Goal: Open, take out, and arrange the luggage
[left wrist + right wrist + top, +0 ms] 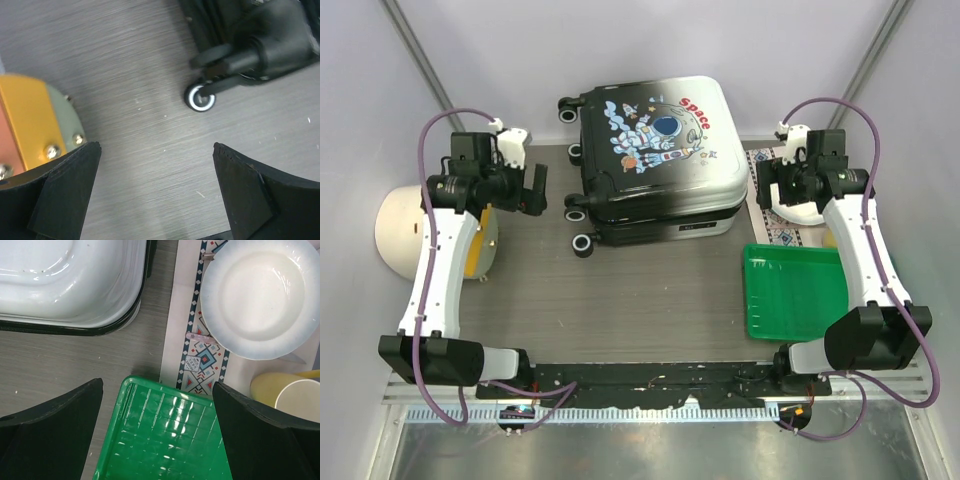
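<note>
Left fingers (pixel 60 195) gape wide over bare table (pixel 140 65) near a wheel (pixel 200 97); right fingers (pixel 50 425), equally wide, hang above the patterned mat's edge. The luggage (pixel 655 150) lies shut, back-centre. Best to brace the shell and work along the seam (pixel 50 329).

Counted across the table: singles, mostly.
One luggage (pixel 655 160) at upper centre, four wheels (pixel 583 245) showing on its left side; one green tray (pixel 795 290) lower right; one plate (pixel 260 295) on one patterned mat (pixel 186 305); one cup (pixel 265 387) beside it; one cream bin (pixel 405 235) far left.
</note>
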